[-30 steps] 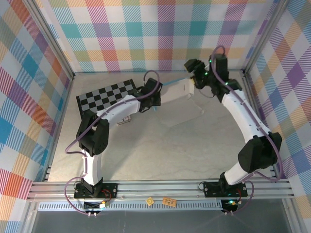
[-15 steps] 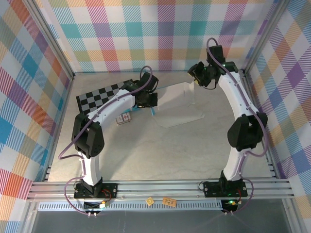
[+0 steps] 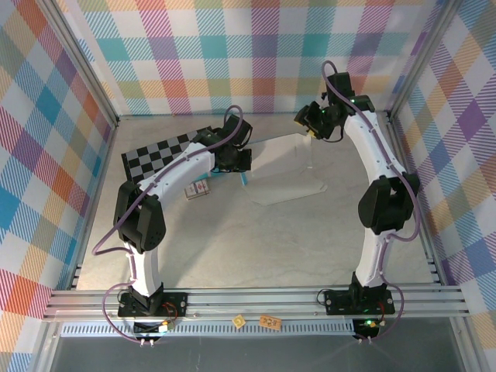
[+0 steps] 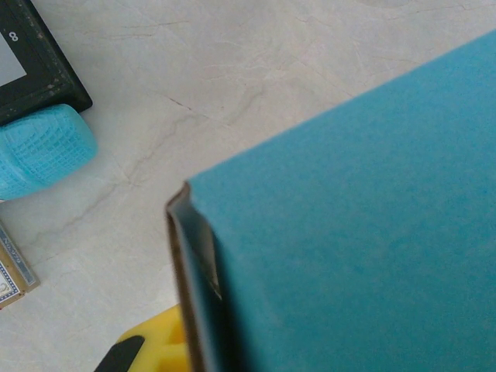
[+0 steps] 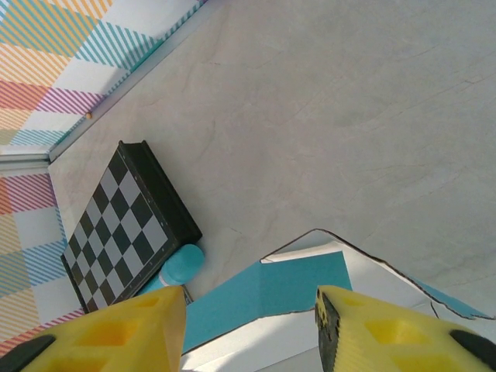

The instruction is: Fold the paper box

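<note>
table (image 3: 232,240): pale, marbled, plaid walls around.
paper box (image 3: 283,174): lying on the table toward the back, between the two claws. Whitish inner face up in the top view, one panel raised toward the right claw. Turquoise outer face close up in the left wrist view (image 4: 364,217), corner edge showing brown card.
board (image 3: 159,149): black-and-white checks, flat at back left, just left of the box. White "8" readable on its dark rim (image 4: 13,36); no other legible writing.
left claw (image 3: 232,159): at the box's left corner. One yellow pad (image 4: 155,349) against the corner edge, other pad hidden behind the blue panel. Clamped or not: cannot tell.
right claw (image 3: 306,128): fingers partly open (image 5: 249,310), nothing between them, hovering over the box's far flap. Contact with the flap: cannot tell.
blue lump (image 4: 39,151): light-blue, ribbed, on the table touching the board's corner.
card (image 3: 198,189): small, patterned, beside the left arm; blue-bordered print too small to read.
change: a second ago the right arm was bent higher and wider, now lowered slightly toward the front. Left wrist slightly further back. Since half a second ago box unmoved, right claw nudged slightly left.
</note>
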Robot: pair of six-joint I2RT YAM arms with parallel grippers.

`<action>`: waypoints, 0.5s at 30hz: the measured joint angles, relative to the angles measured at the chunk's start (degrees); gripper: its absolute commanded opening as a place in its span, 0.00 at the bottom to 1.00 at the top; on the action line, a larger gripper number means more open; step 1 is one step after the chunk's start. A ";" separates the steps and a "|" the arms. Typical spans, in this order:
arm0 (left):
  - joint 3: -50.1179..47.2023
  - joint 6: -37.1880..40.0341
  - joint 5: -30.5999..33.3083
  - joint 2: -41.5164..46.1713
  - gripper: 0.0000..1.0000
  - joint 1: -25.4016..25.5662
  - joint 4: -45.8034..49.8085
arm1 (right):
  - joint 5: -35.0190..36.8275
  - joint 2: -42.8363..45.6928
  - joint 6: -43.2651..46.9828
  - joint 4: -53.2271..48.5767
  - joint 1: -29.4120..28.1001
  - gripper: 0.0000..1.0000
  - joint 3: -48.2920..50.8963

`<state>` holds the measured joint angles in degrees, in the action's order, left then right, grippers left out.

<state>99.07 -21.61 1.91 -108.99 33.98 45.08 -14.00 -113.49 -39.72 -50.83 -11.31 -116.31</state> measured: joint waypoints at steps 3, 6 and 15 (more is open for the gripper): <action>0.00 0.00 -0.02 0.00 0.00 0.00 -0.02 | -0.46 -1.03 0.20 0.02 -0.35 0.48 -0.09; 0.00 0.04 -0.24 0.00 0.00 0.00 -0.02 | -0.92 -2.69 0.39 -0.09 -0.66 0.48 -0.39; 0.00 0.20 -0.42 0.00 0.00 0.07 -0.15 | -3.52 -3.78 -0.52 -0.37 -2.38 0.43 -0.11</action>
<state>99.07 -21.41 1.50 -108.99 34.04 44.93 -17.52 -117.27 -40.25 -51.20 -13.69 -116.42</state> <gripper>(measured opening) 0.067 0.461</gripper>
